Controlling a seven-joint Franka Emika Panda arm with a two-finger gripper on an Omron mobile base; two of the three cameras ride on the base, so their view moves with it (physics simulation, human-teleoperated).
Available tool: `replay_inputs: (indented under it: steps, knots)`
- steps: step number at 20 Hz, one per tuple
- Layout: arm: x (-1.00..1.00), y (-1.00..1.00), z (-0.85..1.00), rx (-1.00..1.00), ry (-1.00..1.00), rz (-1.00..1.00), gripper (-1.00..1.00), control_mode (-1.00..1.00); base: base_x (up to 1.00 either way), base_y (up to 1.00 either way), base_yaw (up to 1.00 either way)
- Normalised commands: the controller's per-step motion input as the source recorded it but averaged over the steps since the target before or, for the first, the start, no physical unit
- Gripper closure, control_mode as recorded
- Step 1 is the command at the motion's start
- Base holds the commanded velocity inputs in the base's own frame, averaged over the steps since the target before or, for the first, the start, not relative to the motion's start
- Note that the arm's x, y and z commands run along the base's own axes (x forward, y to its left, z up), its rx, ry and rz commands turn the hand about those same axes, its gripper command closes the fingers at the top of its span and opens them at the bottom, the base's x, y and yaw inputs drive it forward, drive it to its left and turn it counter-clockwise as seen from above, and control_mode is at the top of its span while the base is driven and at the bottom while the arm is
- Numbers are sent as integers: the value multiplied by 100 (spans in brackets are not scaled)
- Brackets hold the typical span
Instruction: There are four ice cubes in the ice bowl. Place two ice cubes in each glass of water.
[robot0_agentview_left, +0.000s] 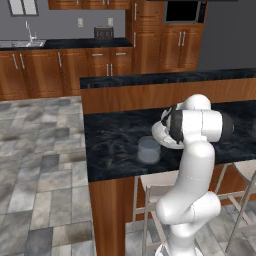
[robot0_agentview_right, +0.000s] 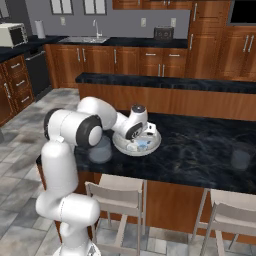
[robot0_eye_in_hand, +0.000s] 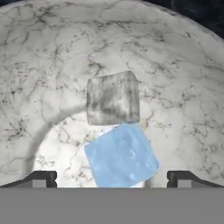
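Kitchen, wood cabinets along the back wall, grey tiled floor; dark marbled island tabletop with a raised ledge behind it.

Left base view: white arm rises from lower right and folds over the tabletop. Its upper links cover most of the ice bowl; only a sliver of pale rim shows at the arm's left. One glass of water stands on the tabletop just in front of and left of the bowl, close to the near edge. Stools are tucked under the overhang. Sink and a toaster on the rear counter.

Right base view: arm rises from lower left, wrist bent down, hand lowered over the ice bowl. Pale blue patch visible in the bowl beside the hand. Near glass of water is just left of the bowl, partly behind the arm's elbow. Second glass of water sits well apart, far right on the same tabletop. Microwave on the counter at far left.

Hand view: looking straight into the ice bowl, speckled grey-white interior. Two ice cubes touching: a pale blue one nearest, lying between the fingertips; a greyer one just beyond it. Fingers spread wide, one tip at each side, gripping nothing.
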Motion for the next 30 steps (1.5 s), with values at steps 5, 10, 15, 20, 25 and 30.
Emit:
replay_inputs:
  steps: [5, 10, 15, 20, 25, 30]
  knots:
    - [36, 0, -26, -4, 0, 0, -100, -100, 0, 0, 0]
    - [4, -1, -41, -6, 0, 0, -100, -100, 0, 0, 0]
    - [0, -4, -35, -4, 0, 0, 100, -100, 0, 0, 0]
    - [-13, -5, -9, 0, -3, 0, 100, -100, 0, 0, 0]
    - [-23, 20, 37, 4, -2, 0, 100, -100, 0, 0, 0]
    - [-16, 34, 93, 0, 0, 1, 100, -100, 0, 0, 0]
